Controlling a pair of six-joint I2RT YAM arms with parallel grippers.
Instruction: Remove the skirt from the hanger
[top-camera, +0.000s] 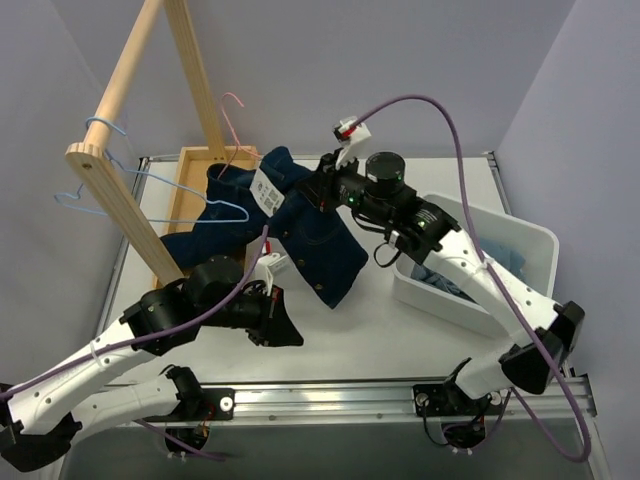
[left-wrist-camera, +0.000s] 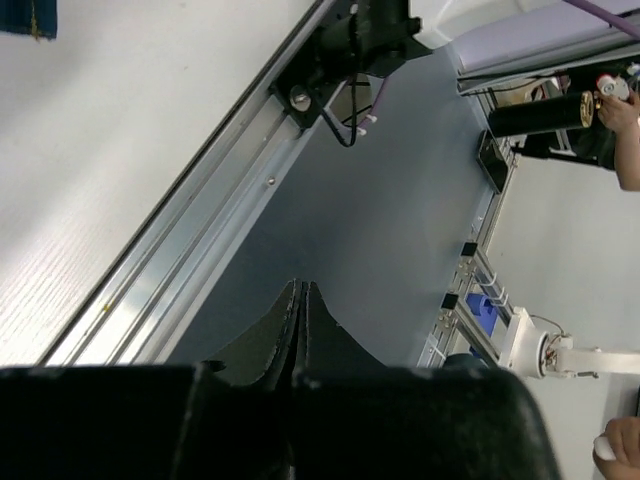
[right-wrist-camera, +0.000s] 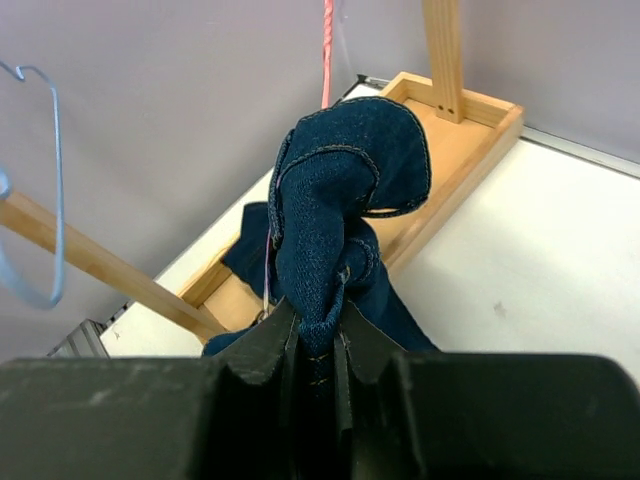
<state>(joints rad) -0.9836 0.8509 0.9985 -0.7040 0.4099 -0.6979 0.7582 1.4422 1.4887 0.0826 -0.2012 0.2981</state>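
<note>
The dark blue denim skirt (top-camera: 318, 245) with a white tag (top-camera: 268, 190) is held up above the wooden rack's base and the table. My right gripper (top-camera: 322, 190) is shut on a fold of it. The right wrist view shows the skirt (right-wrist-camera: 340, 190) rising from between the right gripper's (right-wrist-camera: 318, 335) jaws. A pink hanger (top-camera: 233, 112) sticks up behind the skirt, and its wire (right-wrist-camera: 327, 50) shows above the cloth. I cannot tell whether the skirt hangs on it. My left gripper (top-camera: 287, 332) is shut and empty near the table's front; its tips (left-wrist-camera: 300, 292) point past the table edge.
A wooden rack (top-camera: 120, 120) stands at the back left on a tray base (top-camera: 185, 175). Light blue wire hangers (top-camera: 100, 128) hang from its bar, and one (top-camera: 205, 205) reaches toward the skirt. A white bin (top-camera: 510, 245) with blue clothes sits at the right. The front rail (left-wrist-camera: 200, 250) borders the table.
</note>
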